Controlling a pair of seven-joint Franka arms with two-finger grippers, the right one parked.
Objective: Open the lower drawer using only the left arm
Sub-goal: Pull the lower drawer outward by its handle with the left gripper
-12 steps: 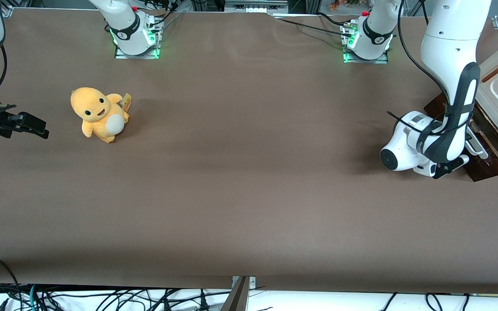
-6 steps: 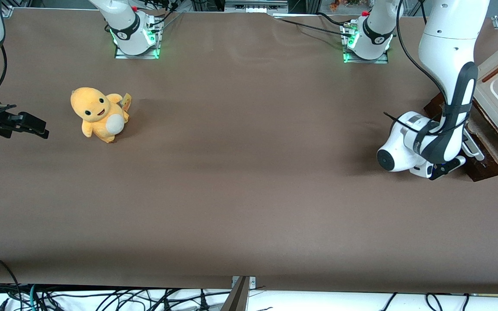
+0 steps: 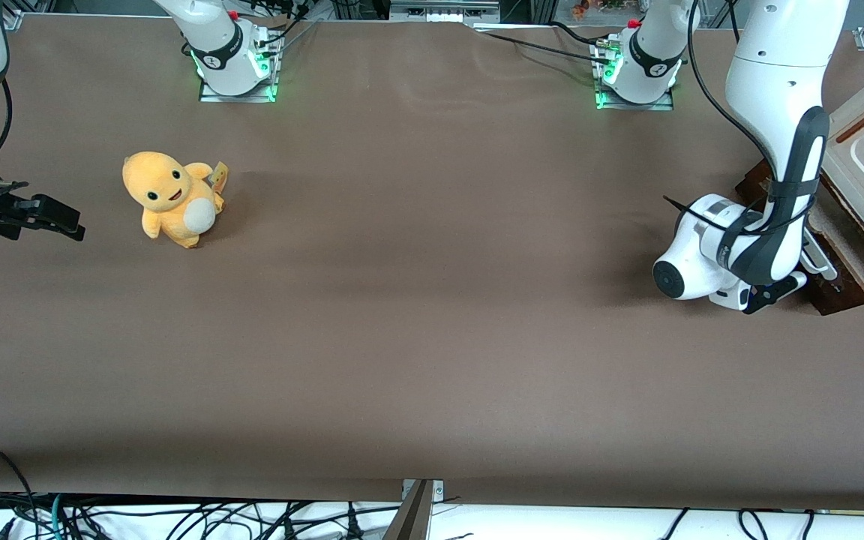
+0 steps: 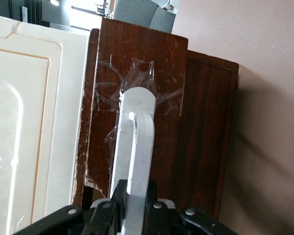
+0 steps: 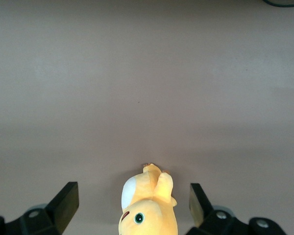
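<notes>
left arm (image 3: pixel 773 150) | tool (image 3: pixel 814 259) at lower drawer (image 3: pixel 848 259) | drawer part-open

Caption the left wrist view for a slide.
End effector shut on the white bar handle of the lower drawer, its dark wooden front standing out from the cream cabinet.

High front view over whole table (image 3: pixel 417 337), left wrist close on drawer handle (image 4: pixel 135 152), right wrist low over plush toy (image 5: pixel 148 208)
</notes>
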